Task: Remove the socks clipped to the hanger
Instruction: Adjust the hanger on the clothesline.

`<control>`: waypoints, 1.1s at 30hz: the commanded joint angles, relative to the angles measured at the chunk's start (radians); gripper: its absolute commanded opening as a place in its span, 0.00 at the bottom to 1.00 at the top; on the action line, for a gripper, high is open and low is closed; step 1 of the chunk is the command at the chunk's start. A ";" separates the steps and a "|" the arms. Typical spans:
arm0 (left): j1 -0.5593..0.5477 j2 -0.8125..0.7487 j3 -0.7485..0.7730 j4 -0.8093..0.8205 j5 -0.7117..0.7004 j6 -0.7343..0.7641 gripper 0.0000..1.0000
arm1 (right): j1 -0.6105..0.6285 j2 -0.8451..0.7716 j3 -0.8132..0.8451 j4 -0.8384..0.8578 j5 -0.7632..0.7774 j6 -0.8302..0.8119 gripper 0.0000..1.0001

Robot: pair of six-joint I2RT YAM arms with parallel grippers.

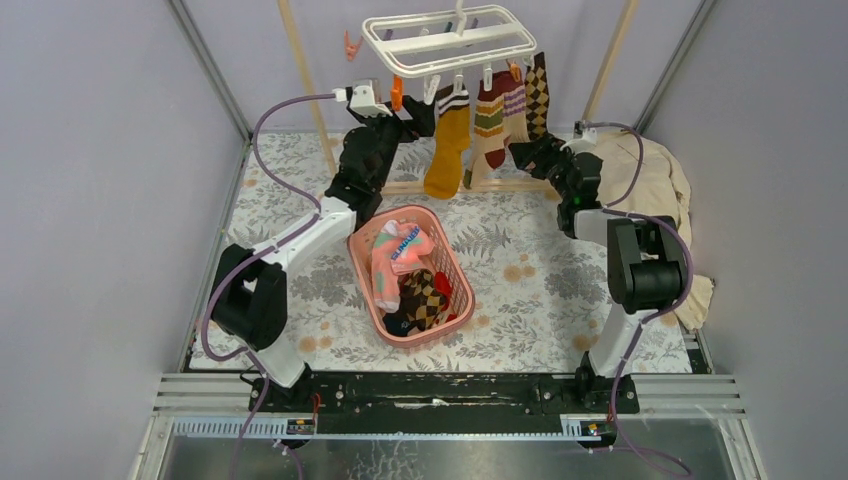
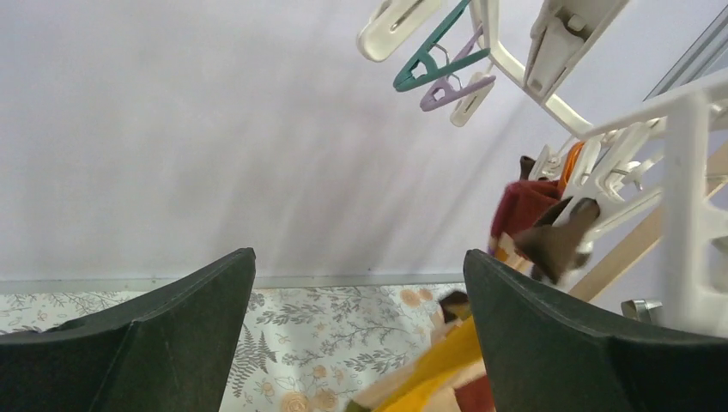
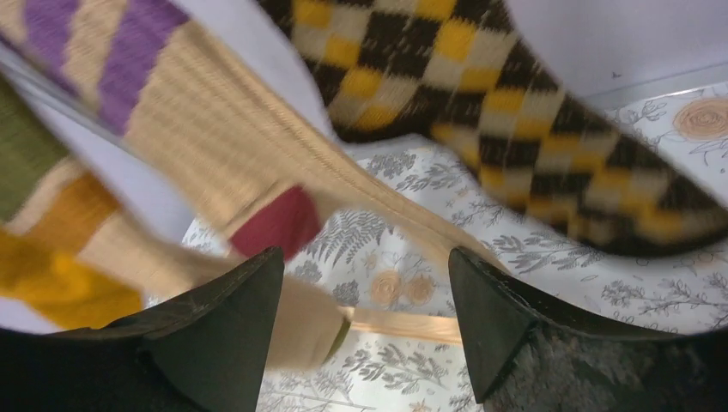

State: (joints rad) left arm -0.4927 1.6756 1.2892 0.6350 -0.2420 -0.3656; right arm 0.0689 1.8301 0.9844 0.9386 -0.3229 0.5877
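The hanger [image 1: 450, 35] hangs at the top centre of the overhead view. Four socks are clipped along its near edge: a mustard sock [image 1: 447, 140], a striped sock [image 1: 490, 118], a beige sock [image 1: 515, 100] with purple bands, and an argyle sock [image 1: 538, 92].

The right jaws sit just below the beige and argyle socks. In the right wrist view they stand apart and grip nothing. The beige sock [image 3: 215, 146] runs down from the upper left, and its lower end hangs in the gap just beside the finger [image 3: 215, 343] at the left of the frame. Whether it touches cannot be told. The argyle sock [image 3: 481, 112] crosses the upper right, apart from both fingers.

The left jaws are spread wide and empty, just left of the mustard sock's cuff. In the left wrist view the mustard sock [image 2: 438, 369] lies at the bottom, beside the right-hand finger [image 2: 584, 343]. The hanger [image 2: 687, 215] and a teal clip [image 2: 429, 51] fill the upper right.

The left arm [image 1: 330, 215] leans up and rightward from the lower left. The right arm [image 1: 640, 260] stands upright at the lower right, with its forearm bent toward the upper left.

The bench [image 1: 540, 290] wears a floral cover. A pink basket [image 1: 462, 290] at its centre holds several socks. A beige cloth [image 1: 660, 175] lies at the right edge, a wooden rack [image 1: 305, 85] stands behind, and grey walls [image 1: 100, 150] enclose the space.
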 commanded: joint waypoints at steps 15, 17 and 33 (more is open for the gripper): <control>0.115 -0.015 -0.006 0.033 0.118 -0.097 0.99 | -0.004 0.345 0.246 0.653 -0.244 0.211 0.76; 0.115 -0.017 -0.006 0.027 0.127 -0.099 0.99 | -0.002 0.363 0.268 0.670 -0.248 0.215 0.76; 0.113 -0.034 -0.036 0.018 0.190 -0.130 0.99 | 0.054 0.366 0.331 0.650 -0.378 0.252 0.17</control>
State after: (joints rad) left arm -0.3790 1.6733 1.2766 0.6315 -0.0826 -0.4812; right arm 0.0872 2.2425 1.3075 1.5063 -0.6498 0.8333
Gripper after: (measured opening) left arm 0.986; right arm 0.067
